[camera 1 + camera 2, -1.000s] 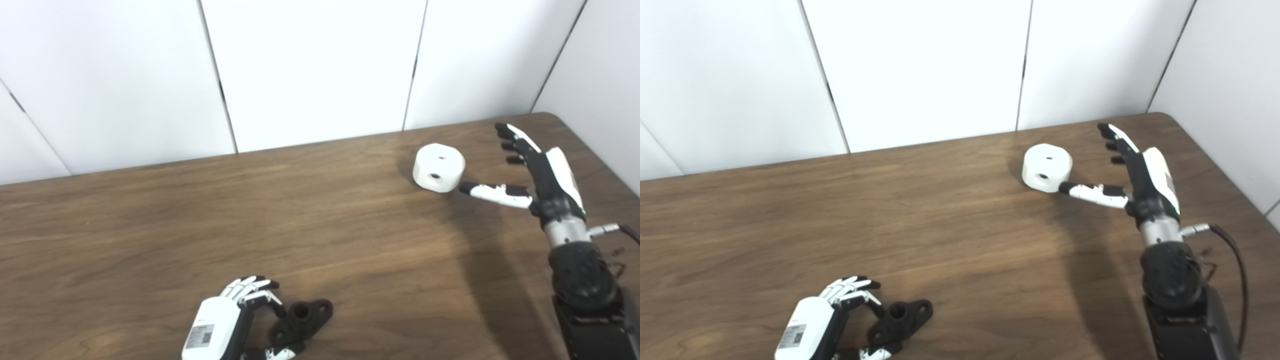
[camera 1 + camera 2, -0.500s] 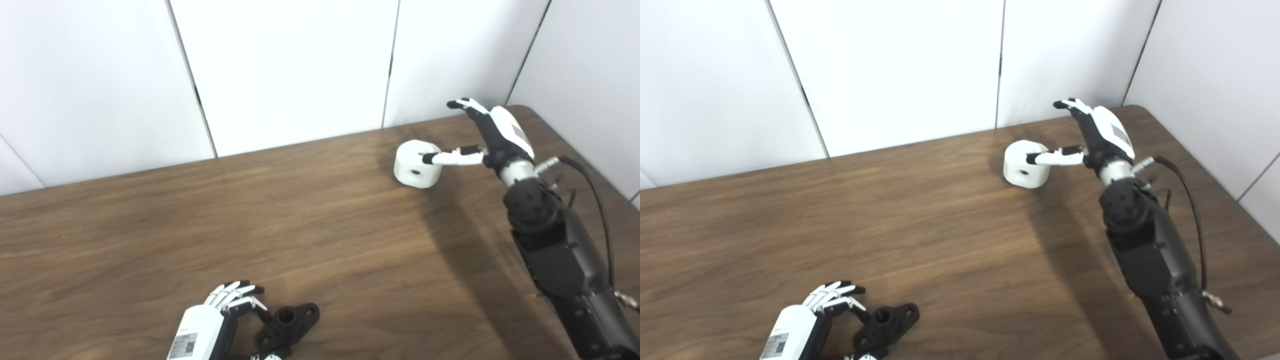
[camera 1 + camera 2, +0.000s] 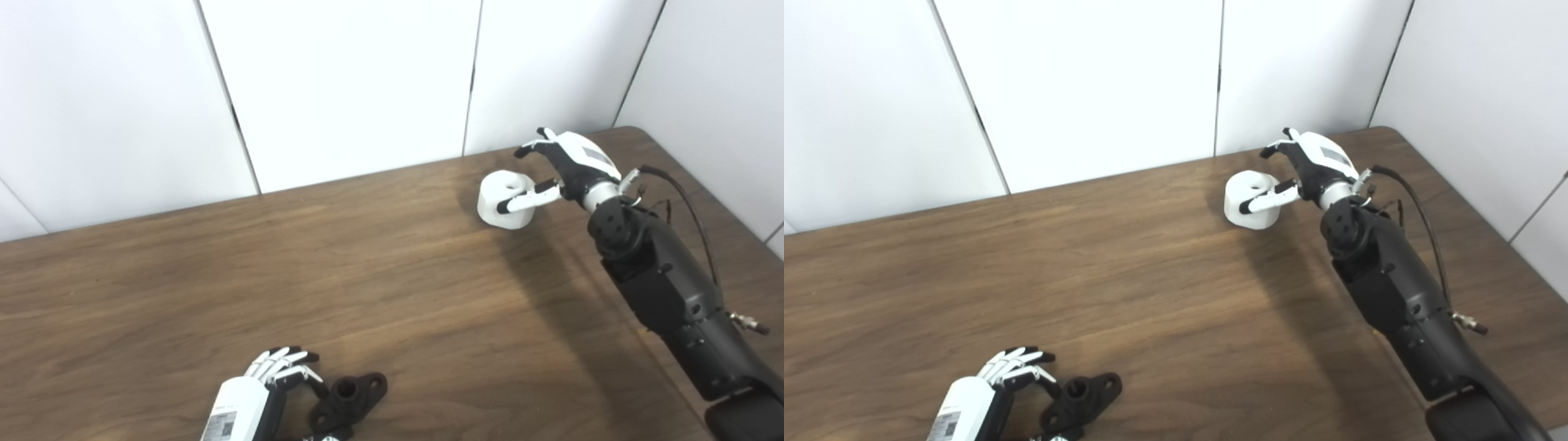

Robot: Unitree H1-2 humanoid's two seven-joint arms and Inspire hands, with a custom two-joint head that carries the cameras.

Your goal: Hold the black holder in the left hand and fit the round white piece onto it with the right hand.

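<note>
The black holder (image 3: 349, 398) lies flat on the wooden table (image 3: 380, 275) near its front edge, its round socket facing up. My left hand (image 3: 260, 398) lies just left of it, half shut. Most fingers are stretched out, and one finger and the thumb reach around the holder's near end. The round white piece (image 3: 503, 195) stands at the far right of the table, its hole facing up. My right hand (image 3: 566, 168) is open over it. The thumb lies across the piece's front and the fingers (image 3: 528, 149) arch above its back. It also shows in the right eye view (image 3: 1311, 165).
White wall panels (image 3: 343, 86) stand right behind the table's far edge. The table's rounded right corner (image 3: 637, 131) is close behind my right hand. A black cable (image 3: 692, 208) runs along my right forearm.
My right hand has swung from beside the white piece to over it, the thumb now across its front. The camera has shifted. My left hand stays by the holder.
</note>
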